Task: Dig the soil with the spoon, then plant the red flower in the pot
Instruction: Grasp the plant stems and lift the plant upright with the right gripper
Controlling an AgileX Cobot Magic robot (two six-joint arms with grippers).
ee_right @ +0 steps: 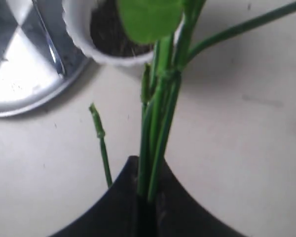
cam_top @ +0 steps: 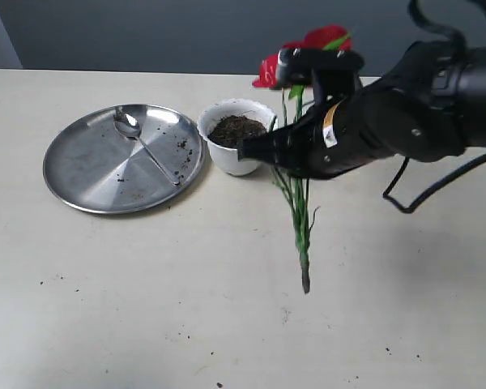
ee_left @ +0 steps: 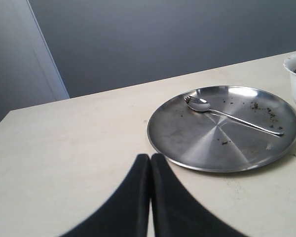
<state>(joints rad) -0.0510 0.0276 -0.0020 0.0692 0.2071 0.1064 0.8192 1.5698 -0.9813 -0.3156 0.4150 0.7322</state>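
Note:
My right gripper (cam_top: 263,152) (ee_right: 147,168) is shut on the green stems of the red flower (cam_top: 322,37) (ee_right: 159,123). It holds the flower roughly upright just right of the pot (cam_top: 236,166) (ee_right: 75,30), with the stem ends (cam_top: 305,279) near the table. The white scalloped pot holds dark soil (cam_top: 236,128) (ee_right: 107,35). On the round steel plate (cam_top: 81,166) (ee_left: 187,143), left of the pot, lies the spoon (cam_top: 142,144) (ee_left: 232,116). My left gripper (ee_left: 150,159) is shut and empty, hovering short of the plate's near rim; the exterior view does not show it.
Soil crumbs dot the plate and the table in front (cam_top: 219,384). A thin loose stem (ee_right: 102,143) stands beside the held bundle. The right arm's black cable (cam_top: 413,203) loops over the table on the right. A grey wall lies behind the table's far edge.

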